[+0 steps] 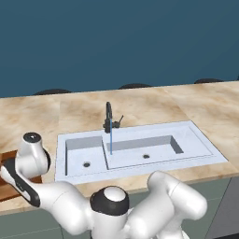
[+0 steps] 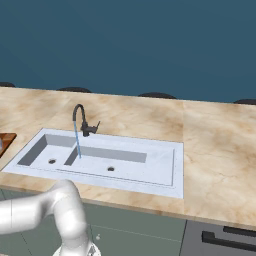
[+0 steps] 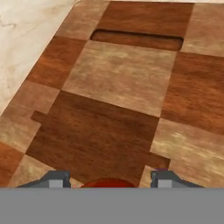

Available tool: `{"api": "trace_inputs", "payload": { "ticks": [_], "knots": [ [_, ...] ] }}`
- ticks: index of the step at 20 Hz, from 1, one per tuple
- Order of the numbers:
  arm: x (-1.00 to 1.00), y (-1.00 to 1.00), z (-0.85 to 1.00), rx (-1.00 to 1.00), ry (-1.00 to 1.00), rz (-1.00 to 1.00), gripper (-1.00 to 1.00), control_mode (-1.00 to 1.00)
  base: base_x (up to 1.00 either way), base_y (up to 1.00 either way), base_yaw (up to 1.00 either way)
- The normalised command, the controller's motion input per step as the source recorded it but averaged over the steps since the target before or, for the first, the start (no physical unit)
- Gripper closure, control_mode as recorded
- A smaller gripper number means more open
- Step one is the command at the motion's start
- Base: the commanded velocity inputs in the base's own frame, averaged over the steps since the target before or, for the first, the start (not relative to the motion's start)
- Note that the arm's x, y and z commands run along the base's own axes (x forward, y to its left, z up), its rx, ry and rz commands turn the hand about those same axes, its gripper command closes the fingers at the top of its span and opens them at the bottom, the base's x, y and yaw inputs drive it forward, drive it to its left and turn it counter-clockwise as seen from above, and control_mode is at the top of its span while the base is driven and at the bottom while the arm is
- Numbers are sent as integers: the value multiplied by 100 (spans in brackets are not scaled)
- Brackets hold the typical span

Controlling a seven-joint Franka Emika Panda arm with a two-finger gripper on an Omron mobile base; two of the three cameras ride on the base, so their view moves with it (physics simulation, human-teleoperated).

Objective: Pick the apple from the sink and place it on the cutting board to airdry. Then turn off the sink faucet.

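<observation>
A pale two-basin rectangular sink [image 1: 135,151] sits sunk in the tan marbled stone counter [image 1: 205,105], smaller basin at nine o'clock of the larger. A slim black curved faucet [image 1: 109,117] stands at the sink's twelve o'clock edge. A dark brown checkered wooden cutting board [image 3: 118,92] lies on the counter at the sink's nine o'clock; a small round red apple [image 3: 107,183] rests on it, between the gripper [image 3: 108,180] fingertips.
</observation>
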Motion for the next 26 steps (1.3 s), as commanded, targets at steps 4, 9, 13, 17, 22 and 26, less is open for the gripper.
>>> {"api": "trace_inputs", "payload": {
  "ticks": [4, 9, 13, 17, 22, 26],
  "knots": [
    [16, 11, -4, 0, 2, 0, -100, -100, 0, 0, 0],
    [0, 15, 9, -1, 0, 0, -100, -100, 0, 0, 0],
    [-12, 20, 33, -1, 0, 0, -100, -100, 0, 0, 0],
    [-44, -1, 40, 0, -1, 0, -100, -100, 0, 0, 0],
    [-77, -32, 48, -1, -4, 0, -100, -100, 0, 0, 0],
    [-94, -55, 45, -6, -12, 0, -100, -100, 0, 0, 0]
  ]
}}
